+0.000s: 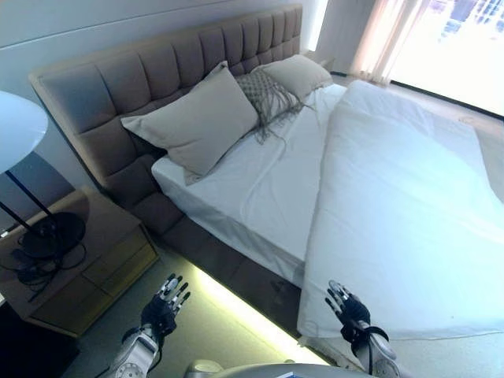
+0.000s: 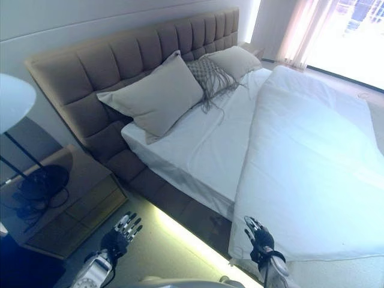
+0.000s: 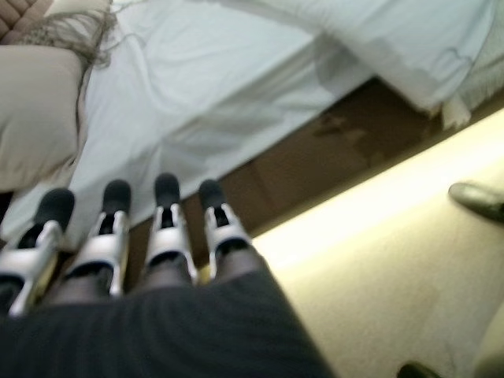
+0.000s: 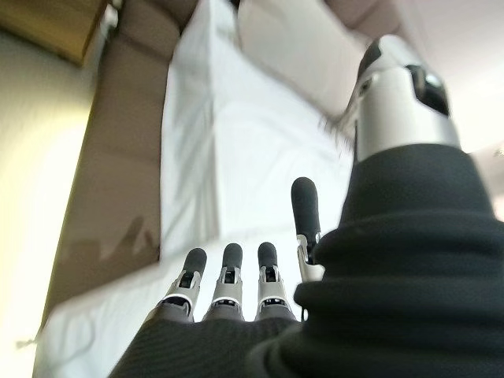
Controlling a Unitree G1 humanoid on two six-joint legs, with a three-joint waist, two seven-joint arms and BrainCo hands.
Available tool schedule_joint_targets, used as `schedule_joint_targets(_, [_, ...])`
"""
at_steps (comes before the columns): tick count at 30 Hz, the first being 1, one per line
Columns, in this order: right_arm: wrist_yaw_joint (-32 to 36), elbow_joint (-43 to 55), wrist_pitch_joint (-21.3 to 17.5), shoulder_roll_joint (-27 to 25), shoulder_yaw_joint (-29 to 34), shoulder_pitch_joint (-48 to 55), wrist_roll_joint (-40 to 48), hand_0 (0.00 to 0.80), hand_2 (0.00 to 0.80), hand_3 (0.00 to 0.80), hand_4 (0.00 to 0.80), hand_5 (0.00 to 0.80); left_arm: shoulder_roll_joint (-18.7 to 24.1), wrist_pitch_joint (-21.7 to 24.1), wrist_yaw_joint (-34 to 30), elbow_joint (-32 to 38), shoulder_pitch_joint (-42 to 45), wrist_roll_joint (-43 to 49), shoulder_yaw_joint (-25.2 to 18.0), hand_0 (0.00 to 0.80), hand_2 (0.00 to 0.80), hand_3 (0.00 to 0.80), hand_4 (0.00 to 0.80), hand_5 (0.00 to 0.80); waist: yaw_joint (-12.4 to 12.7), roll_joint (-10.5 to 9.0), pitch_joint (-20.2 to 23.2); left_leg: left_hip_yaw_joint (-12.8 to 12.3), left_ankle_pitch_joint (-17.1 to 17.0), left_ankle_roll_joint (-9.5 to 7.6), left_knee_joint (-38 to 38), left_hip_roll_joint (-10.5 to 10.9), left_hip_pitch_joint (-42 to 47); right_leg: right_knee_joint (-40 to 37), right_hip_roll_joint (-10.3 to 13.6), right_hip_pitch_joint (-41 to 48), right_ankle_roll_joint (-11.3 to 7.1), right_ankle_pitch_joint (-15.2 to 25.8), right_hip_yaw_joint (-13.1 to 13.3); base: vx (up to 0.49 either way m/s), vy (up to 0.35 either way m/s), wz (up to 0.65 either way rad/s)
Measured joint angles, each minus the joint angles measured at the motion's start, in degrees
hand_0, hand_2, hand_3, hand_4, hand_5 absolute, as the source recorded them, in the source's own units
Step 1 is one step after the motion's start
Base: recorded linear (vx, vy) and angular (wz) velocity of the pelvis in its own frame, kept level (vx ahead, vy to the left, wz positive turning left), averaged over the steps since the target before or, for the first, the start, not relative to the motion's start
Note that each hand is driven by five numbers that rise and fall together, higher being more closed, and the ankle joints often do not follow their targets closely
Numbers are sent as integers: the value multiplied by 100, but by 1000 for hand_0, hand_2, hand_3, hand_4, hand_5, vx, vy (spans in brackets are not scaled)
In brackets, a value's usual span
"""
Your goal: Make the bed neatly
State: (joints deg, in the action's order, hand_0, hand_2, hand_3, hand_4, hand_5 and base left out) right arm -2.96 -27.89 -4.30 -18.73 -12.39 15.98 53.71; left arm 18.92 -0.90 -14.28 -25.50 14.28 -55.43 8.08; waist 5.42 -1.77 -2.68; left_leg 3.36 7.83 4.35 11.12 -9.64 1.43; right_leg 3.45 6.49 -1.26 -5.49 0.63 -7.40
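On bed [image 1: 260, 268], white duvet [image 1: 402, 228] lies folded back, covering far side & foot; near edge runs from pillow end down to corner hanging over bed side, just left of R hand. Bare sheet [image 1: 260, 173] shows betw. duvet edge & headboard [image 1: 142, 87], w/ some creases.

Pillows at head end: big beige pillow [image 1: 197, 122] leans on headboard, nearest the nightstand; fringed grey cushion [image 1: 268, 94] next to it, partly behind; 2nd beige pillow [image 1: 298, 75] beyond that, by window side.

L hand [image 1: 161, 309] low at bed side, over floor [image 1: 213, 339], apart from bed. Fingers [image 3: 169, 224] straight & lined up side by side, holding nothing; wrist view has them aimed at bed base & sheet edge.

R hand [image 1: 348, 309] above duvet, just right of its hanging corner. Fingers [image 4: 228, 276] straight, relaxed, nothing in grip; thumb [image 4: 402, 87] stands apart. Can't tell if fingertips touch the duvet.

Lit strip [image 1: 244, 311] glows along bed's bottom edge on floor.

Nightstand [image 1: 87, 260] left of bed, w/ lamp [image 1: 20, 157] on it: pale shade, dark round base.

Curtain [image 1: 386, 35] & bright window past bed's far corner.

Dark shoe [image 3: 476, 201] shows on floor at edge of L wrist view, beside the lit strip.
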Motion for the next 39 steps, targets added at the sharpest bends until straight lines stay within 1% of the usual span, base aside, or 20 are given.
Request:
schedule_joint_targets(3, [-13,-227,-32,-21,131,115,28,0,0,0,0,0,-172,-115,-127,-92,-164,9,97,0,0,0,0,0,15,83,-68,-27,-186,-273,144,103,-238,-88,94,2,81,23,-266,25,103,53])
schedule_joint_targets(7, [-8,-225,-277,-120,205,-35,100,0,0,0,0,0,-380,-179,-312,-53,-268,73,232,0,0,0,0,0,22,537,-222,-150,-71,-147,-118,523,-485,180,367,-422,-3,33,-257,-15,210,23])
schedule_joint_targets(10, [34,-161,-301,125,305,-127,116,0,0,0,0,0,-308,-184,-336,-21,-290,266,196,0,0,0,0,0,-37,457,-277,-256,-218,-165,-230,883,-443,809,707,-772,-216,-6,-100,43,165,-14])
schedule_joint_targets(13, [178,-42,-207,394,242,-68,94,0,0,0,0,0,-124,-178,-310,-11,-278,293,-3,0,0,0,0,0,-154,272,-395,-475,-77,-219,-76,981,-286,1158,970,-763,-227,-153,-120,74,-45,-26])
schedule_joint_targets(17, [354,-90,-25,467,183,194,37,0,0,0,0,0,-23,-91,-231,58,-376,294,-272,0,0,0,0,0,-167,238,-382,-869,-165,-112,-71,552,-294,2880,1341,-869,-36,-607,20,28,-328,18])
schedule_joint_targets(19, [498,-110,-23,463,186,165,-43,0,0,0,0,0,47,-100,-152,51,-299,294,-318,0,0,0,0,0,-135,199,-315,-951,-232,8,-137,468,-302,2449,1602,-611,-78,-602,211,-8,-506,-12])
schedule_joint_targets(21, [625,-186,57,455,177,-54,-88,0,0,0,0,0,88,-102,-70,-108,-270,292,-389,0,0,0,0,0,-96,147,-274,-682,-361,309,-269,313,-254,1257,1780,-299,-241,-489,296,-49,-571,-54])
schedule_joint_targets(23, [724,-150,112,459,150,-278,-140,0,0,0,0,0,260,-101,1,-98,-285,285,-474,0,0,0,0,0,-149,41,-229,-604,-398,661,-358,-1,-206,153,1659,78,-435,-57,382,-131,-653,-51])
schedule_joint_targets(24, [742,-160,154,410,116,-313,-185,0,0,0,0,0,275,-88,61,-137,-281,277,-494,0,0,0,0,0,-148,25,-182,-623,-453,898,-412,-242,-153,76,1473,128,-989,-117,340,-139,-631,-30])
schedule_joint_targets(25, [739,-157,243,230,64,-329,-258,0,0,0,0,0,121,-87,130,-127,-222,265,-451,0,0,0,0,0,-139,280,-135,-659,-521,871,-438,-692,-110,203,989,109,-897,-148,158,-128,-589,-27])
schedule_joint_targets(26, [742,-150,270,53,17,-335,-305,0,0,0,0,0,-23,-81,143,-90,-127,264,-408,0,0,0,0,0,-169,422,-70,-642,-760,568,-474,-1023,-91,239,636,136,-729,-213,82,-147,-573,-12])
schedule_joint_targets(28, [615,-72,374,-216,-77,-204,-354,0,0,0,0,0,-119,-62,282,-76,-106,-1,-212,0,0,0,0,0,-172,423,-44,-600,-1380,160,-568,-1305,-110,401,299,46,-383,-445,32,-131,-350,5])
schedule_joint_targets(29, [478,95,384,-342,-64,-38,-338,0,0,0,0,0,-172,-117,300,-77,-40,-190,-202,0,0,0,0,0,-163,327,-26,-537,-1761,18,-523,-1273,-326,394,176,15,-237,-459,-105,-162,-289,24])
schedule_joint_targets(31, [318,393,307,-400,10,291,-132,0,0,0,0,0,-173,-157,247,-69,-93,-207,-135,0,0,0,0,0,-181,175,-44,-486,-2547,109,-295,-1154,-902,341,104,-18,-14,-433,-269,-183,-308,79])
schedule_joint_targets(32, [232,495,285,-373,18,457,4,0,0,0,0,0,-142,-166,203,-71,-181,-203,1,0,0,0,0,0,-149,74,-99,-403,-2832,375,-91,-1029,-1226,206,122,-5,46,-432,-459,-111,-158,106])
schedule_joint_targets(33, [129,439,267,-287,8,446,108,0,0,0,0,0,-165,-205,141,-53,-183,-204,68,0,0,0,0,0,-158,-73,-174,-505,-2326,596,317,-660,-1432,103,300,12,100,-396,-552,-62,-80,72])
schedule_joint_targets(34, [88,380,202,-232,19,345,126,0,0,0,0,0,-185,-242,123,-50,-34,-204,72,0,0,0,0,0,-112,-99,-203,-670,-1615,385,567,-298,-1433,37,367,15,122,-328,-553,20,-37,30])
schedule_joint_targets(35, [82,388,168,-224,23,284,127,0,0,0,0,0,-188,-248,123,-47,45,-203,70,0,0,0,0,0,-116,-43,-223,-754,-1402,331,589,-130,-1389,38,332,-5,127,-324,-560,89,-25,6])
schedule_joint_targets(37, [57,389,120,-190,47,129,154,0,0,0,0,0,-214,-246,121,-40,164,-154,0,0,0,0,0,0,-143,270,-245,-859,-907,216,194,24,-1019,84,182,-29,122,-340,-540,166,30,-4])
schedule_joint_targets(39, [60,387,119,-165,53,21,216,0,0,0,0,0,-227,-231,129,-1,177,-146,-42,0,0,0,0,0,-111,377,-279,-551,-849,277,36,92,-878,134,187,-46,83,-362,-345,172,147,-15])
